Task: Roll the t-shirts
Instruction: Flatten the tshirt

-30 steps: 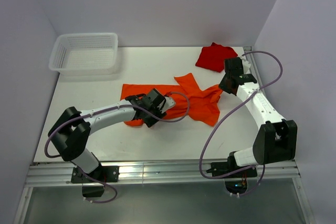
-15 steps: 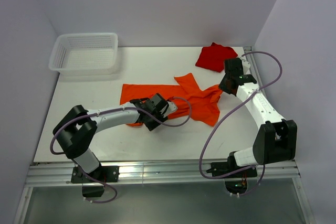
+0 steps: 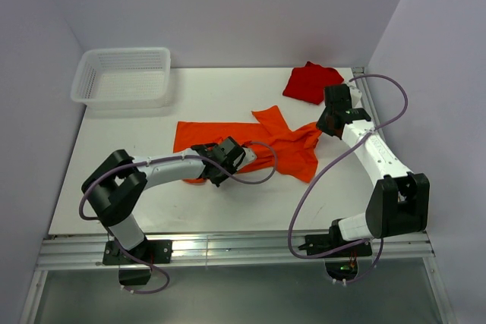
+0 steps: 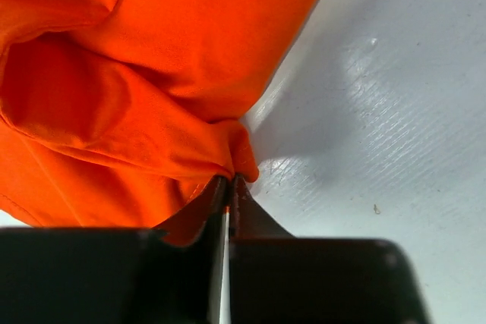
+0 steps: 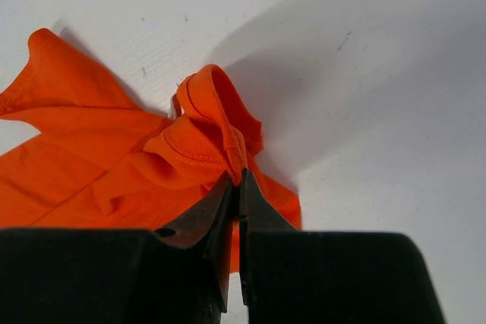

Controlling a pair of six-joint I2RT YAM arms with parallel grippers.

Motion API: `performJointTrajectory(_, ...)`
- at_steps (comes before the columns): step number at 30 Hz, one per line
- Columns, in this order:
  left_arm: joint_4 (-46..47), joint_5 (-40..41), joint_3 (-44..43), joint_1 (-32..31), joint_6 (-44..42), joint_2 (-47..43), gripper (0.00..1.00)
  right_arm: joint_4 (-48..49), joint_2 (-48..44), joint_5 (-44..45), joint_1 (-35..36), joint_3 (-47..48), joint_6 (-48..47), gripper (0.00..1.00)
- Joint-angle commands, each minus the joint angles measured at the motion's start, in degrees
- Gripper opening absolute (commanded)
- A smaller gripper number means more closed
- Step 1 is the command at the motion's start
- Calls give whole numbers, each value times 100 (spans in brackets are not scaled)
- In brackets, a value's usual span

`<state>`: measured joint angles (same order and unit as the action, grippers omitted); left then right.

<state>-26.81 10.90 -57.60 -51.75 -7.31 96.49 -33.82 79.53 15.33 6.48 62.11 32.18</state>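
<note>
Left hand [image 4: 229,181] is being clamped tight on an orange t-shirt [image 4: 137,73] fold, right hand [image 5: 237,178] on its bunched edge; red t-shirt [image 3: 311,83] lying just beyond.

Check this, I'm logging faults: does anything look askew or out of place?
The orange tee lies crumpled and twisted, pinched by the left fingers and right fingers. The red tee sits bunched at the far right corner.

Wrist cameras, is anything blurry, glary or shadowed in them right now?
Left wrist: the left fingers are dark and soft-edged, the orange t-shirt sharp, with a pale sheen on the table beside it. Right wrist: the right fingers are near silhouettes; a broad grey shadow crosses the table behind the cloth.
</note>
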Motion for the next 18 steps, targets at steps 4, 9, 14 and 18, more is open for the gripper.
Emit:
performJointTrajectory(4,-122,150,-154,-28,-86,-411,0,96,-183,31,-24,38,-98,0)
performJointTrajectory(9,-772,-113,-760,252,-323,-1156,0,-1,-341,-56,-24,258,-125,0)
performJointTrajectory(14,-1746,-675,-1752,1111,-814,-1659,0,-107,-578,-188,-24,600,-125,0)
performJointTrajectory(18,-2073,-686,-2237,1807,-1211,-2010,0,-273,-763,-259,-50,987,-142,0)
